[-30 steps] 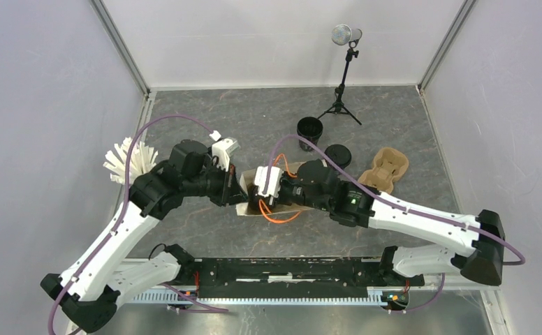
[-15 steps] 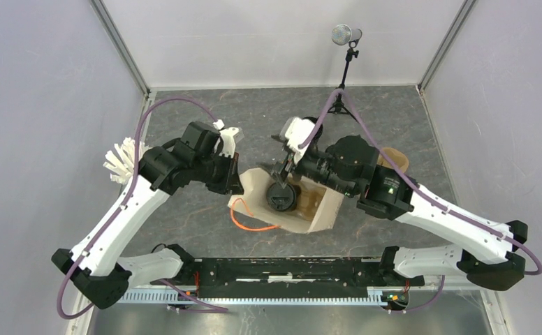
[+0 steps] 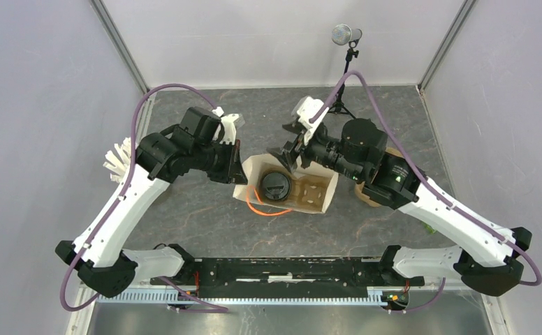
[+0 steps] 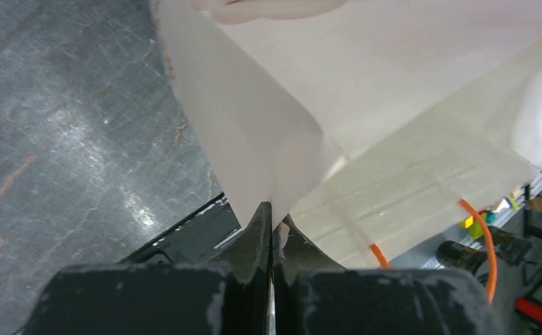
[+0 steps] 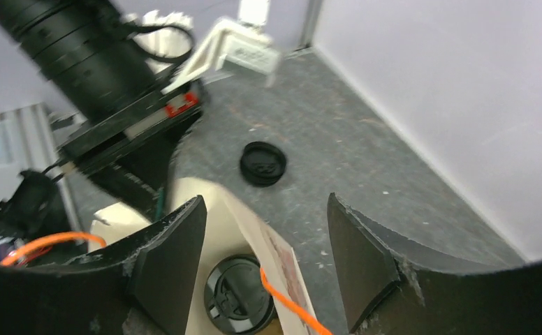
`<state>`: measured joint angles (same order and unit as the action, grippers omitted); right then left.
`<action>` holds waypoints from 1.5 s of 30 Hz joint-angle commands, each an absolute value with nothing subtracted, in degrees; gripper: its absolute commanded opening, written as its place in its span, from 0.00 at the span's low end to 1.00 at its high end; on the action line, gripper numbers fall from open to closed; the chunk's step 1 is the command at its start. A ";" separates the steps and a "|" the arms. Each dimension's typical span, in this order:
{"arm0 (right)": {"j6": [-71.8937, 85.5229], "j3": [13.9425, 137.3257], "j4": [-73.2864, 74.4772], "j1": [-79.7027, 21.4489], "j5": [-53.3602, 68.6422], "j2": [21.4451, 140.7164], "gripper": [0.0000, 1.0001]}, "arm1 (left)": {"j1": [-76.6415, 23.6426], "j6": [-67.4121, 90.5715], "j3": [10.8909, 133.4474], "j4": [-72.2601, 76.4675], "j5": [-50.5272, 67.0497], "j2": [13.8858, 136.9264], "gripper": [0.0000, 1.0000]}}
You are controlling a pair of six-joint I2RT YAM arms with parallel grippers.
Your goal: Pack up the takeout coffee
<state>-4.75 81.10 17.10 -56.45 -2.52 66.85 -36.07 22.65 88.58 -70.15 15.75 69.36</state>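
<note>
The beige paper bag (image 3: 324,183) stands open in the middle of the table. One takeout coffee (image 3: 274,186), a black cup with a black lid, stands inside it on the left, beside a brown moulded piece (image 3: 311,193). My left gripper (image 3: 238,162) is shut on the bag's left rim; in the left wrist view the paper (image 4: 268,139) runs straight into the pinched tips of that gripper (image 4: 274,209). My right gripper (image 3: 289,150) hangs open above the bag's far rim, nothing between its fingers. Through the gap of the right gripper (image 5: 266,200) I see the lid (image 5: 240,296) below.
A brown pulp carrier (image 3: 367,196) lies right of the bag, mostly hidden by my right arm. A round black lid or open cup (image 5: 262,163) sits on the table beyond the bag. White sticks (image 3: 118,159) fan out at the left. A tripod (image 3: 343,91) stands at the back. An orange handle (image 3: 261,209) trails from the bag.
The right gripper has let go of the bag, opened and risen toward the back. The left gripper has pulled the bag's rim up and back, so the bag now stands open.
</note>
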 commanded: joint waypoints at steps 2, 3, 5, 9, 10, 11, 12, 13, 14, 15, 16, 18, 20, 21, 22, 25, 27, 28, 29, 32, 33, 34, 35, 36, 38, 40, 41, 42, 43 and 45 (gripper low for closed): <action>-2.35 78.12 17.84 -56.16 6.48 67.13 0.70 | -35.79 30.47 89.02 -68.69 19.74 69.44 0.04; -1.94 77.53 17.89 -56.16 6.57 67.36 0.70 | -35.77 31.09 88.67 -68.63 19.95 69.35 0.04; -1.10 77.69 18.29 -56.14 6.41 68.38 0.70 | -35.77 31.81 88.18 -69.08 19.58 69.30 0.04; 3.21 80.53 20.88 -56.16 7.87 71.87 0.70 | -35.82 32.83 87.49 -70.76 18.33 69.47 0.05; 4.13 81.49 21.84 -56.16 9.15 72.72 0.70 | -35.77 33.11 87.01 -71.14 18.33 69.62 0.05; 5.15 82.17 22.62 -56.17 10.50 73.77 0.70 | -35.82 33.42 86.40 -71.41 17.88 69.70 0.05; 6.06 83.26 23.88 -56.18 11.39 74.80 0.69 | -35.78 33.71 85.87 -71.88 17.56 69.70 0.05; 6.75 84.32 25.21 -56.16 12.21 75.55 0.69 | -35.75 33.99 85.37 -72.08 17.12 69.72 0.05; 7.19 85.17 26.21 -56.16 13.07 76.37 0.69 | -35.71 34.09 84.86 -72.07 16.97 69.69 0.05; 7.33 86.22 27.59 -56.17 13.94 77.01 0.69 | -35.71 34.21 84.44 -71.99 16.90 69.62 0.05; 7.32 86.97 28.47 -56.10 14.97 77.75 0.70 | -35.61 34.13 84.19 -72.06 16.73 69.62 0.05; 8.13 88.59 29.81 -55.31 19.05 78.87 0.70 | -35.43 33.74 83.77 -72.03 16.47 69.79 0.05; 10.34 89.66 30.11 -53.93 23.62 79.24 0.70 | -35.10 33.11 83.76 -72.07 15.89 69.94 0.05; 11.64 89.74 29.85 -53.29 25.69 79.16 0.70 | -34.96 32.69 83.92 -71.90 15.59 69.83 0.05; 13.28 89.64 29.55 -52.75 27.95 79.05 0.71 | -34.91 32.29 83.96 -71.32 15.36 69.62 0.05; 18.16 89.75 28.81 -51.40 33.63 79.30 0.71 | -34.80 30.42 83.79 -69.73 15.31 69.20 0.06; 21.80 89.46 27.45 -50.85 37.26 79.41 0.71 | -34.74 29.16 83.77 -69.44 15.14 69.30 0.06; 23.83 89.24 26.74 -50.78 38.48 79.42 0.71 | -34.72 28.77 83.61 -69.35 14.66 69.39 0.06; 25.88 88.72 25.62 -50.80 39.63 79.22 0.72 | -34.73 28.50 83.46 -69.35 14.28 69.39 0.06; 31.24 87.07 22.01 -50.80 42.37 78.61 0.72 | -34.73 28.29 83.11 -68.88 13.80 68.90 0.06; 32.98 86.65 20.67 -50.81 43.60 78.61 0.72 | -34.72 28.39 82.90 -68.72 13.69 68.59 0.06; 34.66 86.40 19.44 -50.81 45.30 78.62 0.72 | -34.77 28.30 82.76 -68.50 13.86 68.39 0.07; 35.72 86.42 18.61 -50.80 46.41 78.55 0.72 | -34.77 28.38 82.67 -68.45 13.84 68.32 0.07; 37.21 86.20 17.59 -50.81 47.60 78.41 0.73 | -34.72 28.37 82.62 -68.48 13.86 68.36 0.07; 39.67 85.70 15.45 -50.80 49.25 77.86 0.73 | -34.72 28.66 82.64 -68.55 13.78 68.42 0.07; 43.07 84.80 12.30 -50.72 51.40 77.64 0.73 | -34.74 29.05 82.63 -68.54 13.39 68.16 0.08; 44.57 84.41 10.34 -50.71 51.86 77.28 0.73 | -34.72 28.94 82.64 -68.47 13.00 67.99 0.08; 46.22 83.72 7.44 -50.72 52.34 76.71 0.73 | -34.72 28.63 82.75 -68.47 12.35 67.92 0.09; 47.51 83.38 4.94 -50.54 52.47 76.05 0.73 | -34.73 28.03 82.82 -68.42 11.76 67.83 0.10; 49.69 84.60 1.31 -49.44 52.08 75.59 0.73 | -34.64 26.59 82.97 -68.59 10.20 67.84 0.15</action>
<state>42.06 83.68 13.30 -50.72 48.99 78.81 -35.05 30.76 82.43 -70.43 13.30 69.47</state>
